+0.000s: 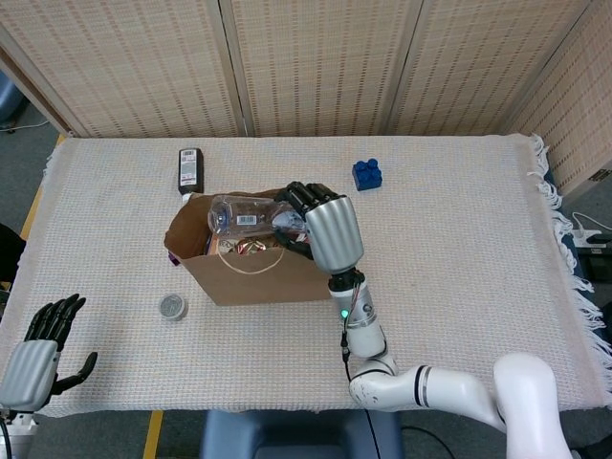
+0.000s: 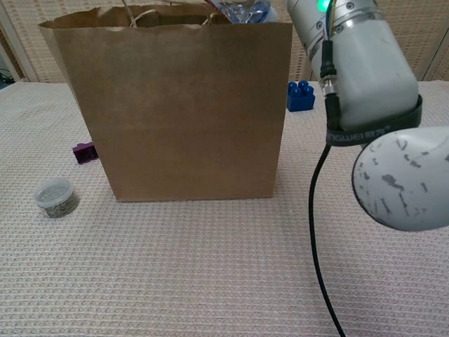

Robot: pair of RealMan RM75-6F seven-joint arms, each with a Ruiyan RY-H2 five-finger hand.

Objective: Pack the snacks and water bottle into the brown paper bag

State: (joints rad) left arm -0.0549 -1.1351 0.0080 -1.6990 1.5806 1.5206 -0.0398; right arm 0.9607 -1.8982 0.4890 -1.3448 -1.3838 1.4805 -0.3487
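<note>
The brown paper bag (image 1: 273,273) stands upright mid-table, and fills the left half of the chest view as the bag (image 2: 186,112). My right hand (image 1: 320,228) grips a clear water bottle (image 1: 244,214), which lies sideways over the bag's open top. In the chest view a bit of the bottle (image 2: 242,10) peeks above the rim. Snack packets (image 1: 251,248) show inside the bag beneath the bottle. My left hand (image 1: 38,349) hovers at the near left table edge, fingers spread, holding nothing.
A blue toy block (image 1: 366,174) sits behind the bag to the right, a black bottle (image 1: 189,168) behind it to the left. A small round tin (image 1: 172,307) lies left of the bag, with a purple block (image 2: 84,152) beside the bag's left wall. My right forearm (image 2: 365,70) crosses right of the bag.
</note>
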